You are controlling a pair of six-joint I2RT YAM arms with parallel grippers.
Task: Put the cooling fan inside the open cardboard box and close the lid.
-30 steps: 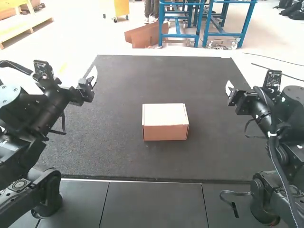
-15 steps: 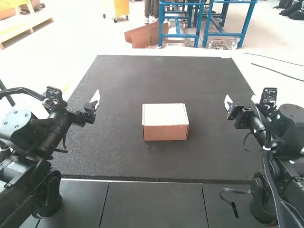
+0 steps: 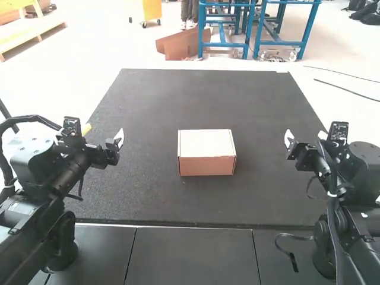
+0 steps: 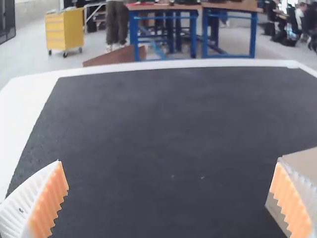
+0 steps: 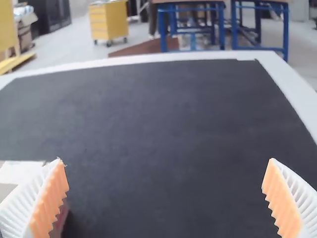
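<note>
Closed cardboard box (image 3: 206, 151) sits on mat (image 3: 178, 95) btwn L gripper (image 3: 116, 142) & R gripper (image 3: 291, 144), both w/ jaws wide open; prob light, stiff, best held by side walls

Bright, even daylight filled the scene. The cardboard box (image 3: 206, 152) cast only a faint, soft shadow on the dark mat (image 3: 208, 101), and the pale floor (image 4: 25, 114) beyond the fingers (image 4: 45, 204) glared nearly white.
</note>
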